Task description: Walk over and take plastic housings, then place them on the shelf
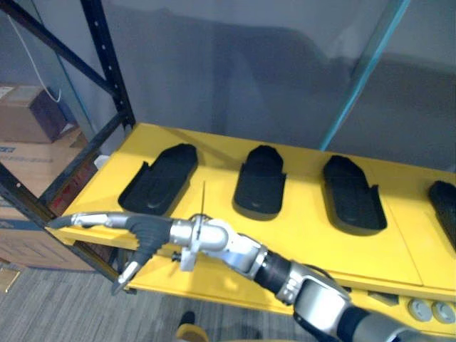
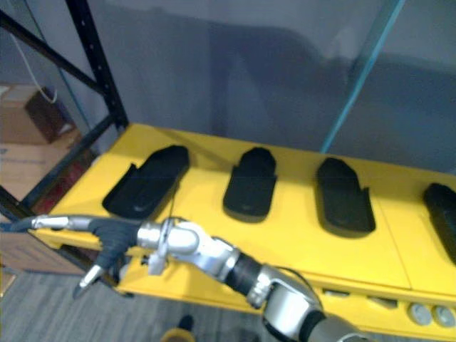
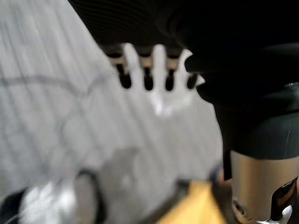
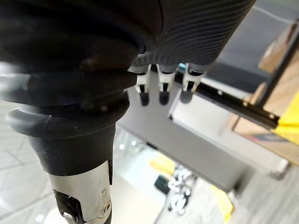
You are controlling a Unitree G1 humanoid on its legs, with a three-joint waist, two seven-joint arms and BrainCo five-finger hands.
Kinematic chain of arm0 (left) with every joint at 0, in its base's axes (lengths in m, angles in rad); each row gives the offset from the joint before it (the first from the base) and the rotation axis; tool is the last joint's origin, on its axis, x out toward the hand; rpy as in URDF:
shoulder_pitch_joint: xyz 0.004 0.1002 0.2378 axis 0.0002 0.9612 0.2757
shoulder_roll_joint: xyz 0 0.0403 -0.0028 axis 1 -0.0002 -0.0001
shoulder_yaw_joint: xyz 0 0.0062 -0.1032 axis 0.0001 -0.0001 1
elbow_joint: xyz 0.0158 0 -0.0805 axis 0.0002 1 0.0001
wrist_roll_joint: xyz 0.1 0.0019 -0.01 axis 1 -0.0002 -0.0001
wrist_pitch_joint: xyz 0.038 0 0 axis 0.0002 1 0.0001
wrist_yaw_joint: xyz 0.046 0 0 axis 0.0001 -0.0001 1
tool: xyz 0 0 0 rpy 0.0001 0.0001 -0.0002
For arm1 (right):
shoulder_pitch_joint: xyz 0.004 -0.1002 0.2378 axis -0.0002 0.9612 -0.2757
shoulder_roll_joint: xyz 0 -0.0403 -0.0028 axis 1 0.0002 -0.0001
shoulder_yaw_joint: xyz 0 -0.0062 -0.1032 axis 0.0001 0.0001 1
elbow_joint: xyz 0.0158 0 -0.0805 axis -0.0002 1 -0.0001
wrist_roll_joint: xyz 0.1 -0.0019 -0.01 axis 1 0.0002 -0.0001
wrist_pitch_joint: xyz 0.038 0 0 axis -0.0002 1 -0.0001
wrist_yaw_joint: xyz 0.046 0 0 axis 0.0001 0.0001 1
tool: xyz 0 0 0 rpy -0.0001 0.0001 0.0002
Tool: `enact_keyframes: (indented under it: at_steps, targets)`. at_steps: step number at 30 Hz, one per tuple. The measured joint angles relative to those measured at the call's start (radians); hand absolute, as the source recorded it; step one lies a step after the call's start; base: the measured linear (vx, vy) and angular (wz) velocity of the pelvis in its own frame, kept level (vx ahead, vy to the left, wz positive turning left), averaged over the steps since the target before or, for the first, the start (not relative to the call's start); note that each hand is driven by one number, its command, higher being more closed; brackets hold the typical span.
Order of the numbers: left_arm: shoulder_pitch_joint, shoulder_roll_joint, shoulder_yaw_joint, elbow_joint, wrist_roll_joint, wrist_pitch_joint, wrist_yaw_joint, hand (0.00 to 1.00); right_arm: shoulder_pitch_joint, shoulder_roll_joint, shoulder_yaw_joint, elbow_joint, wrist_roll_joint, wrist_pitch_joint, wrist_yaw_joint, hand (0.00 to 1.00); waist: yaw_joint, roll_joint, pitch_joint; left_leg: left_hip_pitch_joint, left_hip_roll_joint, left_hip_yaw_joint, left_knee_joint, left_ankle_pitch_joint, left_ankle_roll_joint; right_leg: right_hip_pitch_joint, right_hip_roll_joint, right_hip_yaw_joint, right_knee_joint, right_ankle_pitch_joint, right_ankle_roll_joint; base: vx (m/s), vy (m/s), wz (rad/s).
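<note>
Four plastic housings lie in one row on the yellow shelf [image 1: 214, 153], so I judge most of the placing is done. From left to right: the first housing [image 1: 158, 178] at 10 o'clock in the head view, the second housing [image 1: 261, 182] near 12 o'clock, the third housing [image 1: 353, 194] at 2 o'clock and the fourth housing [image 1: 445, 206] at 3 o'clock, cut by the picture edge. All lie flat and apart from each other.

My left hand [image 3: 148, 80] hangs over the floor with relaxed fingers and holds nothing. My right hand [image 1: 146, 231] is at 7 o'clock, just in front of the shelf's front edge. Its fingers [image 1: 85, 220] are stretched straight toward 9 o'clock, the thumb points down, and it is empty too. If more housings wait somewhere, I cannot tell; if so, I must walk to fetch them.

Around: cardboard boxes [image 1: 28, 114] stand at 9 o'clock, the black shelf frame [image 1: 107, 64] rises at 11 o'clock, and a teal post [image 1: 363, 71] leans at 1 o'clock. The frame is near my right hand and could catch the fingers when I pull back.
</note>
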Motion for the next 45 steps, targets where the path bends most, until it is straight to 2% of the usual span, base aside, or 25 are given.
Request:
enact_keyframes:
  at_steps: [3, 5, 8, 11, 16, 20, 23, 27, 32, 36, 38, 42, 45]
  targets:
    - [0.000, -0.001, -0.074, 0.001, 0.029, 0.033, -0.044, 0.00, 0.000, 0.001, 0.035, 0.046, -0.157, -0.001, -0.116, 0.00, -0.001, 0.004, 0.023, 0.001, 0.002, 0.000, 0.004, 0.000, -0.003, 0.001, 0.002, -0.001, 0.002, -0.001, -0.002, 0.04, -0.025, 0.01]
    - [0.000, 0.006, -0.122, 0.001, 0.048, 0.035, -0.075, 0.00, 0.000, 0.001, 0.035, 0.071, -0.327, 0.000, -0.267, 0.00, 0.000, 0.016, 0.034, 0.001, 0.006, 0.000, 0.004, 0.000, -0.004, 0.001, 0.004, -0.001, 0.002, -0.002, -0.003, 0.00, 0.000, 0.00]
    - [-0.007, 0.019, -0.184, -0.002, 0.088, 0.028, -0.130, 0.00, 0.000, 0.002, 0.003, 0.078, -0.466, -0.002, -0.408, 0.00, -0.001, 0.041, 0.049, 0.002, 0.008, 0.001, 0.004, 0.000, -0.005, 0.001, 0.006, -0.001, 0.005, -0.004, -0.005, 0.00, 0.000, 0.00]
    - [-0.013, 0.030, -0.250, -0.003, 0.084, 0.015, -0.147, 0.00, 0.000, 0.002, -0.024, 0.079, -0.521, -0.011, -0.453, 0.00, -0.003, 0.053, 0.056, 0.001, 0.009, 0.003, 0.004, 0.000, -0.005, -0.003, 0.006, 0.001, 0.008, -0.005, -0.006, 0.00, 0.000, 0.00]
    - [-0.017, 0.051, -0.312, -0.007, 0.083, -0.004, -0.162, 0.00, -0.001, 0.002, -0.020, 0.091, -0.606, -0.011, -0.456, 0.00, -0.002, 0.054, 0.057, 0.000, 0.009, 0.002, 0.004, 0.000, -0.005, -0.004, 0.005, 0.000, 0.008, -0.005, -0.006, 0.00, 0.000, 0.00]
    - [-0.017, 0.058, -0.326, -0.015, 0.083, -0.003, -0.168, 0.00, -0.010, 0.002, -0.025, 0.102, -0.615, -0.012, -0.467, 0.00, -0.002, 0.057, 0.059, 0.000, 0.009, 0.001, 0.004, 0.000, -0.005, -0.003, 0.006, -0.001, 0.008, -0.005, -0.006, 0.00, 0.000, 0.00]
    - [-0.017, 0.058, -0.326, -0.016, 0.082, 0.005, -0.171, 0.00, -0.020, 0.002, -0.017, 0.104, -0.614, -0.046, -0.443, 0.00, 0.000, 0.058, 0.059, 0.001, 0.009, -0.002, 0.004, 0.000, -0.005, 0.000, 0.006, -0.004, 0.008, -0.006, -0.006, 0.00, -0.004, 0.01]
    - [-0.017, 0.059, -0.326, -0.023, 0.081, 0.026, -0.173, 0.00, -0.043, 0.002, 0.006, 0.111, -0.615, -0.034, -0.429, 0.00, 0.001, 0.059, 0.060, 0.002, 0.008, -0.013, 0.004, 0.001, -0.006, 0.010, 0.008, -0.014, 0.006, -0.007, -0.005, 0.00, -0.009, 0.08]
    - [-0.015, 0.059, -0.329, -0.030, 0.076, 0.044, -0.194, 0.00, -0.058, 0.002, -0.029, 0.140, -0.605, 0.049, -0.453, 0.00, 0.007, 0.071, 0.066, 0.002, 0.010, -0.024, 0.004, 0.001, -0.006, 0.016, 0.012, -0.027, 0.007, -0.010, -0.007, -0.01, -0.005, 0.05]
    - [-0.015, 0.056, -0.343, -0.030, 0.076, 0.072, -0.194, 0.00, -0.060, 0.003, -0.044, 0.141, -0.597, 0.089, -0.453, 0.00, 0.009, 0.090, 0.078, -0.001, 0.009, -0.034, 0.004, 0.003, -0.009, 0.016, 0.012, -0.033, 0.008, -0.013, -0.006, -0.01, -0.006, 0.06]
    - [-0.015, 0.057, -0.364, -0.033, 0.076, 0.072, -0.194, 0.00, -0.062, 0.003, -0.044, 0.143, -0.619, 0.118, -0.458, 0.00, 0.012, 0.096, 0.081, -0.002, 0.008, -0.042, 0.004, 0.003, -0.009, 0.016, 0.012, -0.039, 0.015, -0.021, -0.005, 0.00, -0.013, 0.11]
    - [-0.016, 0.053, -0.393, -0.042, 0.067, 0.067, -0.195, 0.00, -0.098, 0.003, -0.105, 0.200, -0.696, 0.191, -0.530, 0.00, 0.025, 0.115, 0.093, -0.018, 0.008, -0.064, 0.004, 0.007, -0.013, 0.007, 0.010, -0.061, 0.037, -0.039, -0.004, 0.01, -0.019, 0.15]
    - [-0.015, 0.053, -0.402, -0.043, 0.058, 0.064, -0.194, 0.00, -0.134, 0.001, -0.137, 0.229, -0.716, 0.210, -0.539, 0.00, 0.028, 0.119, 0.098, -0.026, 0.008, -0.066, 0.005, 0.008, -0.014, -0.005, 0.008, -0.064, 0.050, -0.048, -0.004, 0.02, -0.012, 0.05]
